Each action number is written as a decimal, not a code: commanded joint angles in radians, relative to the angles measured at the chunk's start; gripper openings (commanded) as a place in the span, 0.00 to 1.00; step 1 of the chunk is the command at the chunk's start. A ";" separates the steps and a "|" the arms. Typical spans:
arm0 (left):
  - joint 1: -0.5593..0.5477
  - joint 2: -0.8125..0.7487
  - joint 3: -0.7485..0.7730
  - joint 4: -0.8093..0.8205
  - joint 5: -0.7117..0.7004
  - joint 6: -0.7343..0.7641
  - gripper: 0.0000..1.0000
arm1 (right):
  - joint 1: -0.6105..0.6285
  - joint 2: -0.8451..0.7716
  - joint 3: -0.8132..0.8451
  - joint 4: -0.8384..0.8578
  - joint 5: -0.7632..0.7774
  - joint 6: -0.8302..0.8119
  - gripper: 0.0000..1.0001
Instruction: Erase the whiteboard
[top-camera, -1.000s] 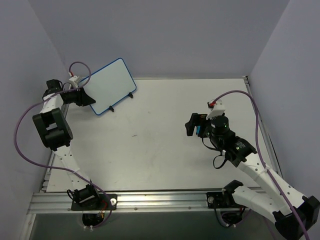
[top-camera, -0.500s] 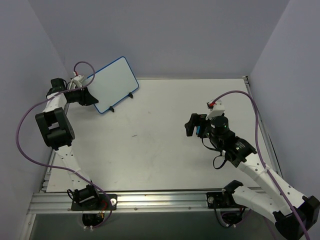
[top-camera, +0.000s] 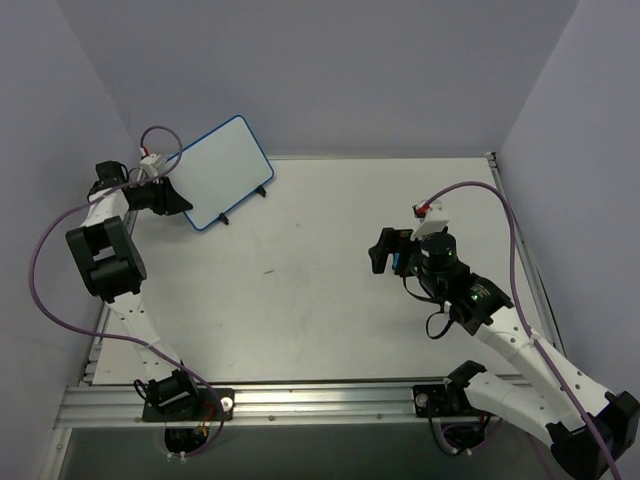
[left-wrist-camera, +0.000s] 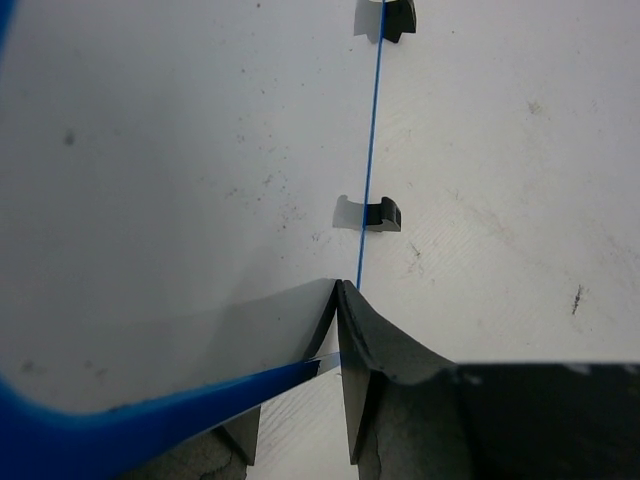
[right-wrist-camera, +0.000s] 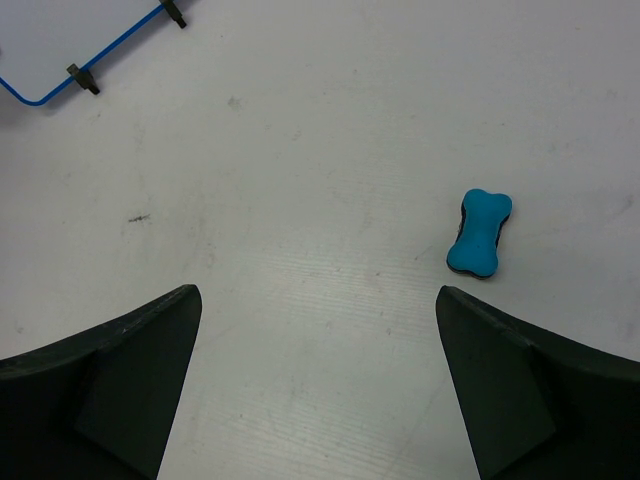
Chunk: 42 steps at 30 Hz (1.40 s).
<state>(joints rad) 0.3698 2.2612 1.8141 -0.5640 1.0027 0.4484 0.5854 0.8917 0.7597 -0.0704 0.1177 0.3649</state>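
Note:
The whiteboard (top-camera: 220, 170) is blank, with a thin blue frame, and stands tilted at the table's far left. My left gripper (top-camera: 172, 197) is part open, holding its lower left corner. In the left wrist view the board's white face (left-wrist-camera: 150, 150) fills the left side, and the gripper (left-wrist-camera: 340, 288) pinches its blue edge. My right gripper (top-camera: 385, 250) is open and empty above the table's right half. In the right wrist view (right-wrist-camera: 318, 300) a blue bone-shaped eraser (right-wrist-camera: 480, 232) lies on the table just beyond the right finger. The board's corner (right-wrist-camera: 60, 30) shows at the top left.
Two black stand feet (left-wrist-camera: 380, 215) clip the board's lower edge and rest on the white table (top-camera: 320, 290). Grey walls close in the left, back and right. A small dark mark (right-wrist-camera: 138, 218) is on the table's middle.
The left gripper and the whiteboard shifted slightly up and right half a second ago, then came back to where they were. The right arm has not moved.

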 joint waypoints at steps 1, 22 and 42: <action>0.009 -0.066 0.001 0.065 -0.003 0.023 0.40 | 0.011 -0.016 -0.007 0.026 0.025 -0.009 1.00; 0.012 -0.084 -0.036 0.127 -0.062 -0.043 0.94 | 0.017 -0.008 -0.005 0.029 0.023 -0.014 1.00; 0.070 -0.258 -0.191 0.317 -0.176 -0.186 0.94 | 0.021 -0.005 -0.008 0.040 0.023 -0.023 1.00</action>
<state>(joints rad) 0.4267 2.1040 1.6463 -0.3420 0.8566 0.3016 0.5972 0.8917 0.7597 -0.0685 0.1184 0.3607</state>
